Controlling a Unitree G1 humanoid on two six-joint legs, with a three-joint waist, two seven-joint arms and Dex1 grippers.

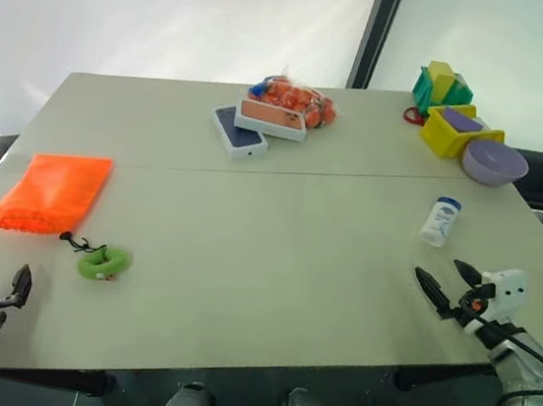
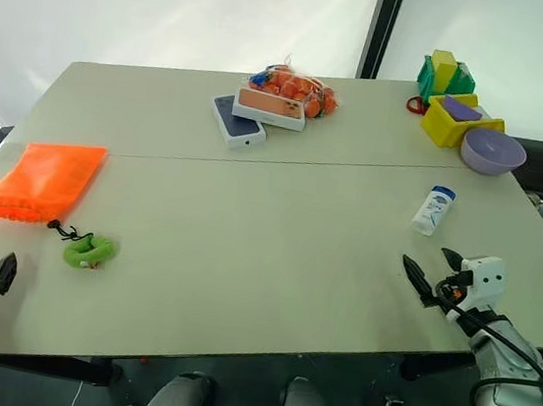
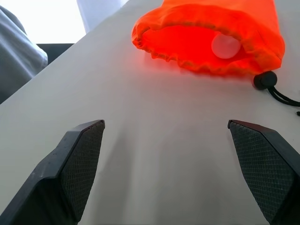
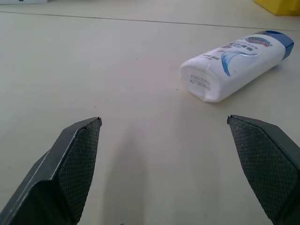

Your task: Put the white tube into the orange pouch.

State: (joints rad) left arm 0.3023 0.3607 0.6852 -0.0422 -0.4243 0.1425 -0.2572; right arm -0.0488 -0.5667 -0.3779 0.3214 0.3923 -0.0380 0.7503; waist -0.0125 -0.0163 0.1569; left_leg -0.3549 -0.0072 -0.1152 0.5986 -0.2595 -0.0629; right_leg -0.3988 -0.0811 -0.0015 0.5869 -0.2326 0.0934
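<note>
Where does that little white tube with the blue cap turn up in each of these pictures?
Left eye view: white tube lying at right, nearer than the lavender bowl.
Right eye view: same spot, before the bowl.
Left wrist view: not in it.
Right wrist view: on its side, upper right.
Shared landmark: the bowl.

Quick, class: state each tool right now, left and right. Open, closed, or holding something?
Left tool: open, holding nothing, facing the orange pouch.
Right tool: open, holding nothing, white tube lying just ahead.
</note>
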